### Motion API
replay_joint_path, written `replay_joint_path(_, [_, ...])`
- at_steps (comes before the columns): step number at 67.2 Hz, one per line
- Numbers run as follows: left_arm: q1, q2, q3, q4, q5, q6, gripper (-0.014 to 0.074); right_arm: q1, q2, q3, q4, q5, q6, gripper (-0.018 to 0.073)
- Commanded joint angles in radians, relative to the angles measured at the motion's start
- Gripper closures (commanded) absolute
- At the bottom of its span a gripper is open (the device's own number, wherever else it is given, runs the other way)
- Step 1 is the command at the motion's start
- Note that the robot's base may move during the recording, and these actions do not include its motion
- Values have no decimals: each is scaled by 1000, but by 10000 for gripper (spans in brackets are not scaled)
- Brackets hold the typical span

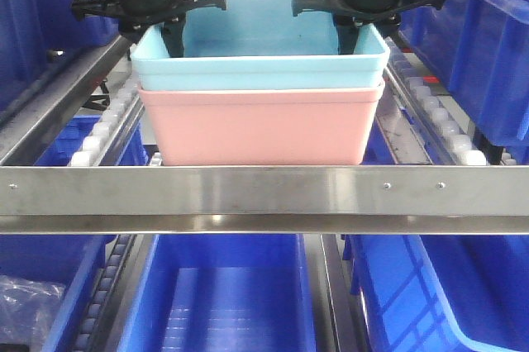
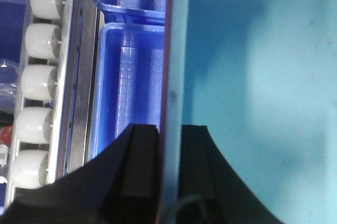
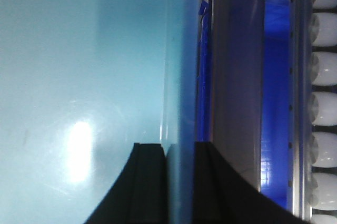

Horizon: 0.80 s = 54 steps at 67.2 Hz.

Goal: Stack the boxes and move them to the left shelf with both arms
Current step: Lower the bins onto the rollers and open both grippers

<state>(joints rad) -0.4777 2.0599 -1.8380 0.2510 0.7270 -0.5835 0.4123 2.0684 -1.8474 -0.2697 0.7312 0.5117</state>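
Front view: the sky-blue tub [image 1: 260, 59] sits nested in the pink tub [image 1: 260, 125] between the shelf's roller rails [image 1: 103, 133].

Left wrist: the left pincer [image 2: 169, 174] grips the rim.

Right wrist: the right pincer [image 3: 181, 182] likewise grips it. Both should lower the stack level, together.

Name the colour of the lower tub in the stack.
Salmon pink; the front view shows it best.

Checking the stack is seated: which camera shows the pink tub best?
Exterior front-facing: the pink tub shows its whole front, nested under the blue tub. Left wrist catches only a thin reddish edge; right wrist shows none clearly.
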Motion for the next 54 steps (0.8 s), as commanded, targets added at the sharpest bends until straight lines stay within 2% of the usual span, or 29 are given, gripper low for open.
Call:
replay_joint_path(1, [-2,-81,-47,24,-104,-2,556,-2,-76,-48,-49,-101,-10,467])
replay_joint_path(6, [-2,-81,-47,24,-121,-2,463,-2,-76,-48,-49,-103,-10,351])
replay_joint_path(14, [-2,-81,-47,38,-171,-2,246,-2,-76,-48,-49,-125,-10,105])
replay_joint_path(17, [-2,-81,-47,38,-181,-2,188,-2,-76,-48,-49,-128,-10,58])
replay_joint_path(21, [-2,-81,-47,40,-183,-2,165,-2,-78,-50,-49,-127,-10,36])
replay_joint_path(35, [-2,-102,-47,80,-139,-2,172,-2,-81,-134,-49,-17,-10,41])
replay_joint_path(42, [-2,-130,-47,91,-92,-2,257,2,-81,-192,-49,72,-10,76])
replay_joint_path(47, [-2,-143,-47,111,-61,-2,391,3,-81,-212,-49,98,-10,213])
replay_joint_path(54, [2,-150,-47,134,-56,-2,592,3,-81,-219,-49,97,-10,477])
